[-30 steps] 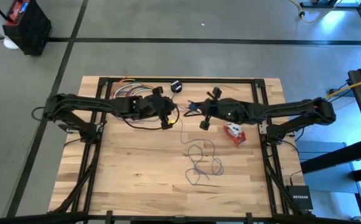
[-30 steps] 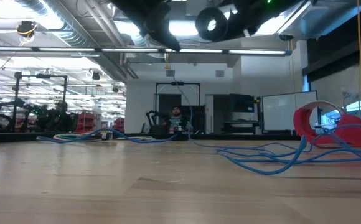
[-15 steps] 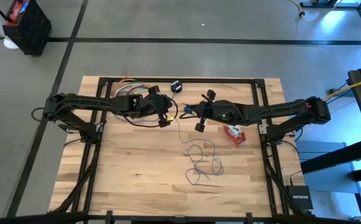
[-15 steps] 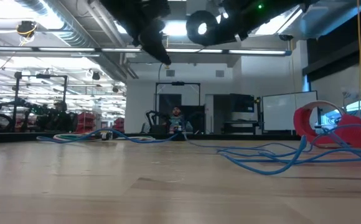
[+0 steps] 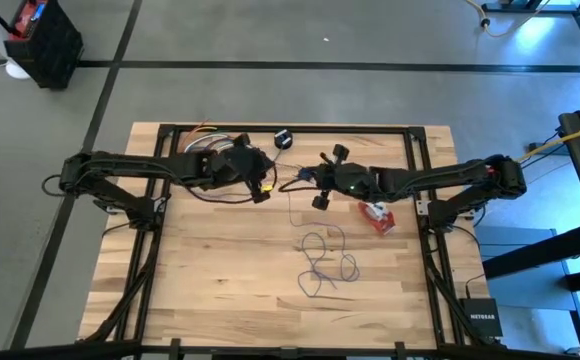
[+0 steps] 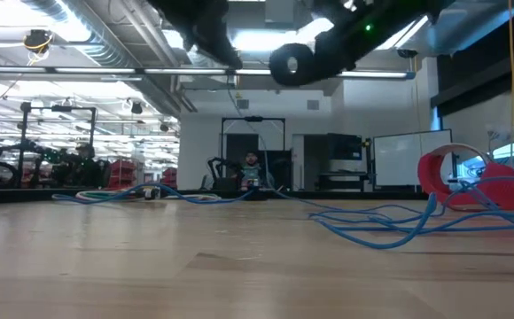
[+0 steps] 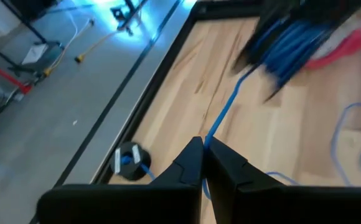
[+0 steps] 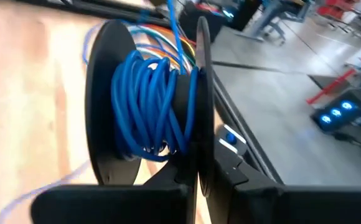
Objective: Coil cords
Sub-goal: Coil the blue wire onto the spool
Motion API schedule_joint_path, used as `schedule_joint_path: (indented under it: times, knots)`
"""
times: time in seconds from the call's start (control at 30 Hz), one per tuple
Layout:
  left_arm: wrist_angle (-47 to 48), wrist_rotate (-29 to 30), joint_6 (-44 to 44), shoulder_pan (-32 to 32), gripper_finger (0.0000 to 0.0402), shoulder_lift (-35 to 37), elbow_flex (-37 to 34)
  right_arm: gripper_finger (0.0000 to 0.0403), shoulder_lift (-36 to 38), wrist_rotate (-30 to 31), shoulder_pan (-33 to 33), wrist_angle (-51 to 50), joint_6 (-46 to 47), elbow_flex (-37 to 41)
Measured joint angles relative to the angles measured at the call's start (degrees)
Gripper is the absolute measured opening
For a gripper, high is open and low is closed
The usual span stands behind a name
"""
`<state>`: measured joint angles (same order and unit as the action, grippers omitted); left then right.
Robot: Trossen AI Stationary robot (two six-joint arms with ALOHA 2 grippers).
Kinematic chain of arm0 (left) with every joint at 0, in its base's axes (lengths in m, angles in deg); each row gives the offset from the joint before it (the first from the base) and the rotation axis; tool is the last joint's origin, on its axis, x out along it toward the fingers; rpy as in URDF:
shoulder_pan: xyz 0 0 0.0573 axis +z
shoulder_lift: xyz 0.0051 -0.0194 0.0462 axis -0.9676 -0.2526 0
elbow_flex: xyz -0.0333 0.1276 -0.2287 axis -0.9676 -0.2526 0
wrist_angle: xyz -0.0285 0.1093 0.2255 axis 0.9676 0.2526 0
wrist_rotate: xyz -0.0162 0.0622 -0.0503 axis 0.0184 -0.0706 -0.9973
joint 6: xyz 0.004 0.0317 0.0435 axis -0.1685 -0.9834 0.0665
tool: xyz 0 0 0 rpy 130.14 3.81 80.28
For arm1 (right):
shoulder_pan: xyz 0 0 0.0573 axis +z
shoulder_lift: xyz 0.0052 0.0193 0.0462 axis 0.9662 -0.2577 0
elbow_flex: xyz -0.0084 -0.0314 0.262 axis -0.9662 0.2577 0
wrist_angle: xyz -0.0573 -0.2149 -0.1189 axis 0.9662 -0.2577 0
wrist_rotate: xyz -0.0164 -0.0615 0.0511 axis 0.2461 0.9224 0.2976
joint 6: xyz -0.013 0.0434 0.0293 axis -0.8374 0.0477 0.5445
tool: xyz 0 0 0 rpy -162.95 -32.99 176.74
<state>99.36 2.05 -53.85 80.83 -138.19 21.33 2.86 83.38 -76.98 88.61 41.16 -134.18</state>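
Both arms were up over the far half of the table (image 5: 220,290), grippers near each other w/ a small gap between.

Left gripper (image 7: 203,144) hung near the far edge, fingers (image 7: 190,163) pressed together, pinching the thin blue cord (image 7: 221,118); the cord ran out from between the tips toward the other arm. In the high view this gripper (image 5: 262,190) sat just left of table centre.

Right gripper (image 8: 199,171) was closed narrow on the flange of a black spool (image 8: 149,106), w/ blue cord wound around its core. High view showed that gripper (image 5: 322,186) right of the left one, spool discs sticking out on either side. Low view showed the spool (image 6: 291,64) held up in the air, well above the wood.

Rest of the cord (image 5: 327,258) lay in loose loops on the table's middle, a strand rising from it toward the grippers. Small black puck (image 5: 283,138) sat at the far edge, apart from both grippers; left wrist view showed it (image 7: 128,162) w/ the cord attached. Red-and-white bundle (image 5: 375,213) lay on the wood just beside the right arm, nothing touching it.
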Motion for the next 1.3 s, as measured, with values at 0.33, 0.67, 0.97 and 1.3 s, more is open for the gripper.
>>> schedule_joint_path:
  times: [0.33,0.67,0.97,1.3]
  knots:
    - [-2.9,-0.4,2.3,-3.8,0.0009,-0.7,0.0,0.0019,-7.2,9.1,0.0,8.4,-3.2,0.0]
    - [-13.8,-4.3,1.2,-5.1,0.0009,-7.2,0.0,0.0019,-10.9,9.6,0.0,20.0,-4.4,0.0]
    - [-15.6,-4.3,-0.6,-5.1,0.0007,-12.3,0.0,0.0019,-10.9,5.1,0.1,26.9,-2.5,0.0]
    - [-17.0,-4.2,-1.1,-5.8,0.0004,-12.4,0.0,0.0019,-9.8,2.7,0.6,31.5,-3.0,0.0]
